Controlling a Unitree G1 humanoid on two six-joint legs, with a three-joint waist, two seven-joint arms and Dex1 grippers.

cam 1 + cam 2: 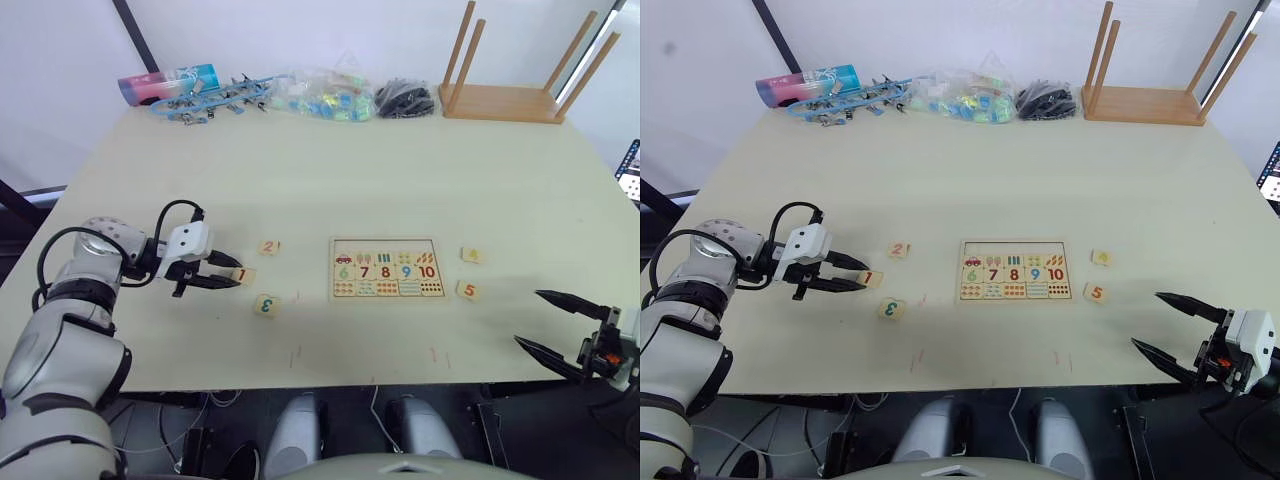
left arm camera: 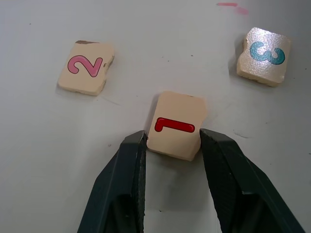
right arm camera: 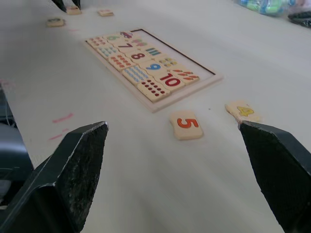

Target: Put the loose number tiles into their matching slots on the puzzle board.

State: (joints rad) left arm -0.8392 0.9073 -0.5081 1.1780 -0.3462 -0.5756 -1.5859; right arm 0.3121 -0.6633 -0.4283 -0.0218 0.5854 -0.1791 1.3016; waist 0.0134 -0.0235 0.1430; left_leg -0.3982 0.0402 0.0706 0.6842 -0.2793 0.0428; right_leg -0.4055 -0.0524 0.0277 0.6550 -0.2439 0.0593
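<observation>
The puzzle board [image 1: 332,270] lies at the table's middle, its upper row of slots [image 1: 385,247] bare above the digits 6 to 10. My left gripper [image 2: 172,138] rests on the table to the board's left, shut on the near end of the red 1 tile [image 2: 176,125]. The 2 tile [image 1: 269,246] lies just beyond it and the 3 tile [image 1: 266,305] just nearer. To the right of the board lie the 4 tile [image 1: 472,255] and the 5 tile [image 1: 467,290]. My right gripper [image 1: 526,317] hangs open by the front right edge, short of the 5.
An upturned wooden stool [image 1: 505,100] stands at the far right. Along the far edge lie a black bundle [image 1: 405,100], a bag of coloured pieces [image 1: 320,95], blue tools [image 1: 210,100] and a coloured cylinder [image 1: 165,83]. Small red marks [image 1: 433,352] dot the front of the table.
</observation>
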